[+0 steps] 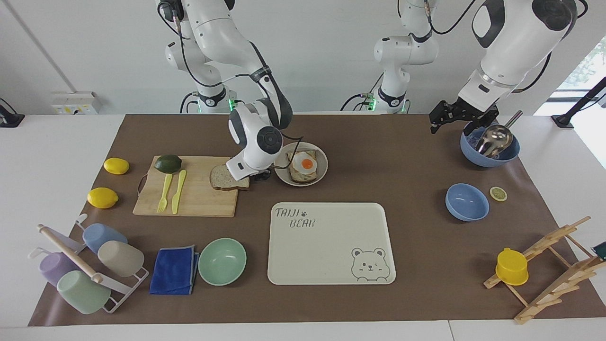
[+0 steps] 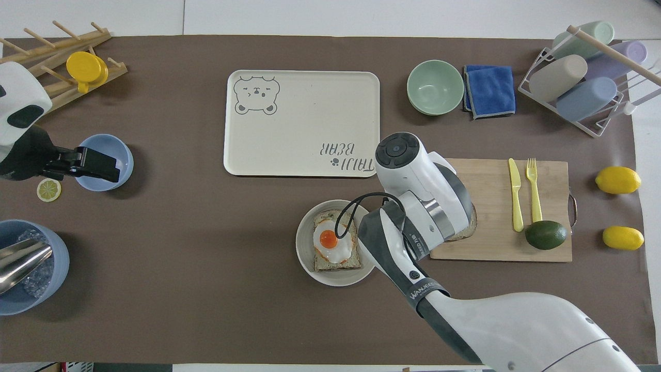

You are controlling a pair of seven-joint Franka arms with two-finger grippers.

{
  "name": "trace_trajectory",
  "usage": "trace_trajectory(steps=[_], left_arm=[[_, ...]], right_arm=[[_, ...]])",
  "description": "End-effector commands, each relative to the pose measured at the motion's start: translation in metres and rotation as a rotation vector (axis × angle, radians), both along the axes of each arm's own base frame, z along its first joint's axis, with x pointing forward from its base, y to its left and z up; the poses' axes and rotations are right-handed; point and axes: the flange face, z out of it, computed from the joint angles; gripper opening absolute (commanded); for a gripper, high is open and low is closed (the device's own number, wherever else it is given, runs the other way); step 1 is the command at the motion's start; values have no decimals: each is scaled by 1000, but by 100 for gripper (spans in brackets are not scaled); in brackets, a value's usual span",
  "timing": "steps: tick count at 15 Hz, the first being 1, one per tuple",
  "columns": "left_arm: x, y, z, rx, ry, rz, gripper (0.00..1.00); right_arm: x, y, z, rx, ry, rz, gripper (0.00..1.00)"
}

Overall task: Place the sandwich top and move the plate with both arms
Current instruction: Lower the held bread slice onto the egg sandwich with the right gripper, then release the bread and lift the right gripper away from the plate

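Observation:
The sandwich top (image 1: 226,179) lies flat on the corner of the wooden cutting board (image 1: 189,199) nearest the plate. In the overhead view only its edge (image 2: 469,231) shows under the right arm. The plate (image 1: 323,163) beside it holds a bread slice with a fried egg (image 1: 303,166); its rim also shows in the overhead view (image 2: 304,253). My right gripper (image 1: 260,176) is low at the sandwich top's edge, between it and the plate. My left gripper (image 1: 447,119) hangs in the air near the small blue bowl and waits.
The bear-print tray (image 1: 331,244) lies farther from the robots than the plate. A mint bowl (image 1: 222,261), a blue cloth (image 1: 174,270) and a cup rack (image 1: 90,265) lie toward the right arm's end. An avocado, a fork and a knife are on the board. A small blue bowl (image 1: 467,202) and a wooden rack (image 1: 554,265) are toward the left arm's end.

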Motion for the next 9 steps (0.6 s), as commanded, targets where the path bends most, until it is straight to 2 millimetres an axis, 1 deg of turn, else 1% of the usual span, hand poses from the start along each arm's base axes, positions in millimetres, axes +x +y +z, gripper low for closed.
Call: trace_trajectory(steps=[1,2,4,5,6,7,8,9], left_arm=[[-2,3,5,17,-17,7,100],[-2,3,5,18,-18,7,100],[-2,3,5,18,-17,8,100],[-2,2,5,18,-19,7,100],[-3,0,5,19,-15,2,100],[-3,-1,4,18,-11,3,100],[-4,0,5,19,-13,3,100],[-4,0,6,18,-16,2,100]], right_arm=[[-9,-7,3,-25,13,17,58],[-9,-7,3,-24,13,18,42],[-10,-6,4,-26,22,23,3],[-8,-4,7,-25,19,25,0],[-4,2,15,-28,19,27,0],[2,11,31,-28,20,32,0],[9,25,52,-21,23,49,0],[10,52,69,-15,32,74,0]])
